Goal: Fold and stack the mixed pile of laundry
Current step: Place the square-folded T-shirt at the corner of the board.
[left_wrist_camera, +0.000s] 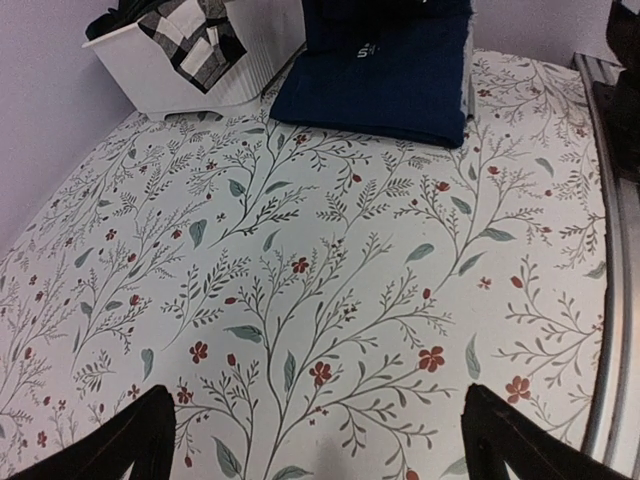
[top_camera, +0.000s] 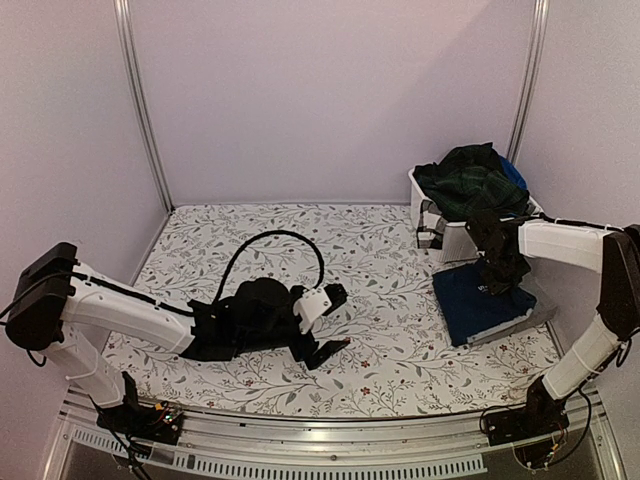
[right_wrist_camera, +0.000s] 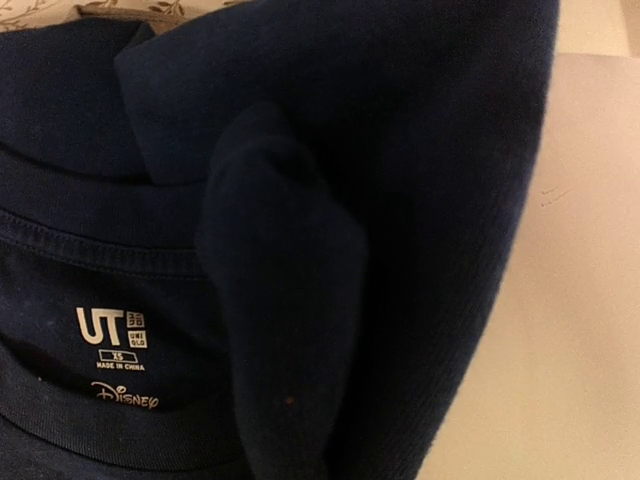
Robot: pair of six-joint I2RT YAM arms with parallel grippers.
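**Supervisor:** Report claw status, nearest first.

**Operator:** My left claw [top_camera: 334,322] lies low over the floral desk cloth [top_camera: 250,240], jaws spread wide, holding nothing. My right claw [top_camera: 497,282] is closed and gripping the navy garment [top_camera: 485,305]. Fabric fills that wrist view, with cloth pinched between the jaws.

**Supervisor:** Task progress?

**Operator:** I judge it partly done. The navy garment lies folded into a flat rectangle at the right of the desk, on top of a pale grey layer [top_camera: 541,318] — probably a second folded piece, though I cannot verify that. Behind it, the white bin [top_camera: 447,240] holds unfolded laundry:
- a dark green plaid garment [top_camera: 470,180] heaped on top
- a bright blue piece [top_camera: 513,172] at the back
- a black-and-white checked piece [left_wrist_camera: 195,40] hanging over the rim

Those are left to fold and stack.

**Supervisor:** Materials?

**Operator:**
- Navy: soft matte knit, stitched neckband, white printed label.
- Plaid: woven, crumpled.
- Bin: rigid ridged plastic.
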